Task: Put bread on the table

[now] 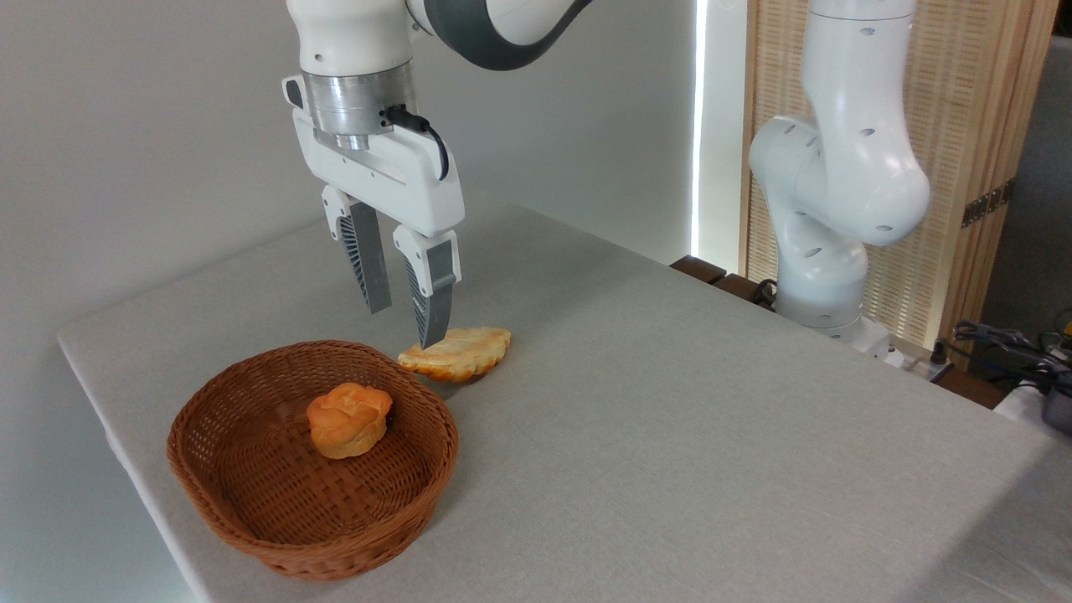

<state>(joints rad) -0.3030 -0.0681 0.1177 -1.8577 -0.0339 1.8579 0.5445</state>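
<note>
Inside the basket (243,494) sits the bread (348,419), while the gripper (406,322) hangs above with fingers fully parted, empty, one tip hiding part of the pastry (461,355) on the table (670,419).

A fingertip of the hand (406,322) covers part of the pastry (459,353).

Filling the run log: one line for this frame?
gripper: open, empty, above basket's far rim | bun: in basket, untouched | pastry: on table beside basket | step: bun not yet grasped
</note>
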